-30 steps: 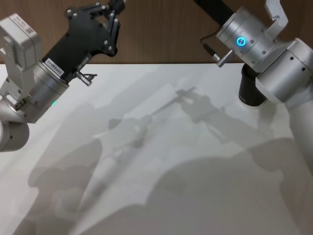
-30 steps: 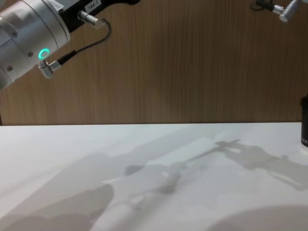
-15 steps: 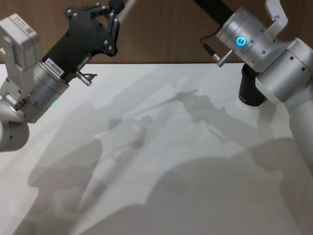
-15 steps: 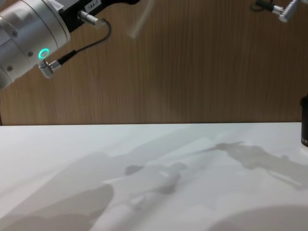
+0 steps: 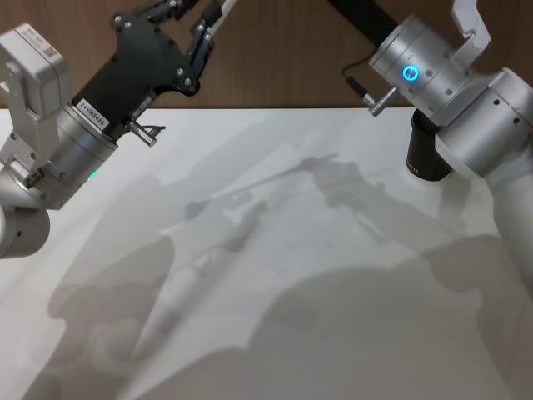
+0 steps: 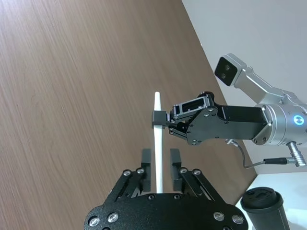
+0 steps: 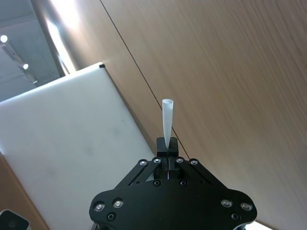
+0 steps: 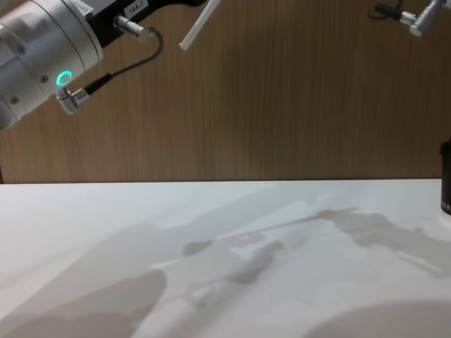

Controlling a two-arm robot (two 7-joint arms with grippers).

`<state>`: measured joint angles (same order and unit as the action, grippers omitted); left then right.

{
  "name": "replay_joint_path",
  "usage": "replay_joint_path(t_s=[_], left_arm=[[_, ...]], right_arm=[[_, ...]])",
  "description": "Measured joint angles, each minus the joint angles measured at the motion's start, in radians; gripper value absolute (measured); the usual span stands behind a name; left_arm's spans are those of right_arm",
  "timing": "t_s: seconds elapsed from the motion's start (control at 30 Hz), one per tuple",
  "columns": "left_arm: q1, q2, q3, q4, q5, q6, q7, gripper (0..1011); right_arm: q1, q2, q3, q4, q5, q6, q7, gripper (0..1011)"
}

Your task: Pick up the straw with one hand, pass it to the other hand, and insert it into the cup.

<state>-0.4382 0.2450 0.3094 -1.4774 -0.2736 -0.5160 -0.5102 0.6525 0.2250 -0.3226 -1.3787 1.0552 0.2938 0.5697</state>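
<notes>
High above the table, the white straw point(image 6: 157, 108) is gripped partway along by my right gripper point(image 6: 161, 120), which is shut on it. In the right wrist view the straw point(image 7: 166, 115) sticks out beyond the closed right gripper point(image 7: 167, 143). My left gripper point(image 6: 160, 155) is open, with its fingers on either side of the straw's lower part and a small gap on each side. The head view shows the left gripper point(image 5: 196, 12) at the top left with the straw point(image 5: 221, 10) beside it. One straw point(image 8: 197, 24) end shows in the chest view. The black cup point(image 5: 429, 154) stands at the table's far right.
The white table point(image 5: 275, 275) carries the arms' shadows. A brown wooden wall point(image 8: 296, 98) rises behind it. My right arm's silver wrist point(image 5: 416, 62) hangs just above the cup point(image 6: 264, 206), which has a black lid.
My left gripper's fingers have spread open around the straw. The straw's end has swung into the chest view. The right arm has hardly moved.
</notes>
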Motion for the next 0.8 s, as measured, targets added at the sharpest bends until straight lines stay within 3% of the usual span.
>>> replay_joint_path(t_s=[0.37,0.63,0.8], left_arm=[[0.000,0.000,0.000,0.000,0.000,0.000,0.000,567],[0.000,0.000,0.000,0.000,0.000,0.000,0.000,832],[0.000,0.000,0.000,0.000,0.000,0.000,0.000,944]], right_arm=[[-0.024,0.031,-0.013,-0.030,-0.061,-0.057,-0.033,8],[-0.052,0.077,-0.020,-0.074,-0.142,-0.118,-0.086,8],[-0.069,0.107,-0.021,-0.105,-0.192,-0.149,-0.124,8]])
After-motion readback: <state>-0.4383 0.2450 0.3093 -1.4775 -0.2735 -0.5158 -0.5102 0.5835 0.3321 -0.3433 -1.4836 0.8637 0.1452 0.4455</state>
